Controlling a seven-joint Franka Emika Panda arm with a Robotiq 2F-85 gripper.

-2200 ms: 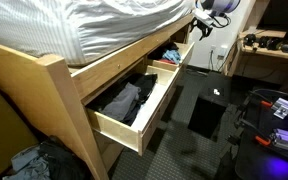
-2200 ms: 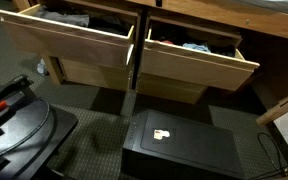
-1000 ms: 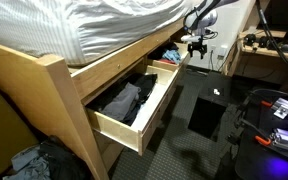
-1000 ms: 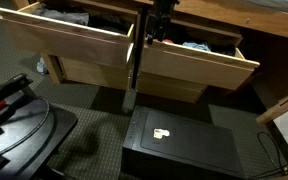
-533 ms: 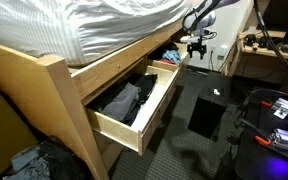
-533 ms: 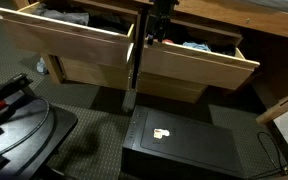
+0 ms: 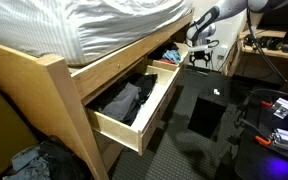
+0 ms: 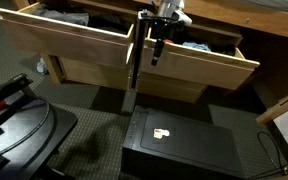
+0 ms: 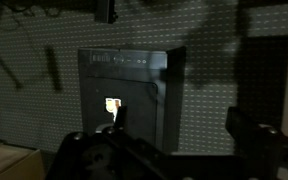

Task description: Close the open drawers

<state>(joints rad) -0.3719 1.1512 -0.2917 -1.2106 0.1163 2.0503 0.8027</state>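
Note:
Two light-pine drawers stand pulled out of the bed frame with dark clothes inside. In an exterior view the near drawer (image 7: 149, 112) and the far drawer (image 7: 174, 68) both stick out. The head-on exterior view shows them as the left drawer (image 8: 69, 48) and the right drawer (image 8: 199, 66). My gripper (image 8: 156, 52) hangs fingers down in front of the gap between them, beside the far drawer's outer end (image 7: 200, 57). It touches neither. In the wrist view the gripper (image 9: 180, 125) is open and empty, looking down at the floor.
A black box (image 8: 174, 140) with a small white tag (image 9: 113, 103) lies on the carpet in front of the drawers; it also shows in an exterior view (image 7: 209, 112). A desk (image 7: 269, 45) stands behind. A heap of dark clothes (image 8: 24, 130) sits low at the left.
My gripper has come down from near the mattress edge to the level of the drawer fronts. The drawers have not moved.

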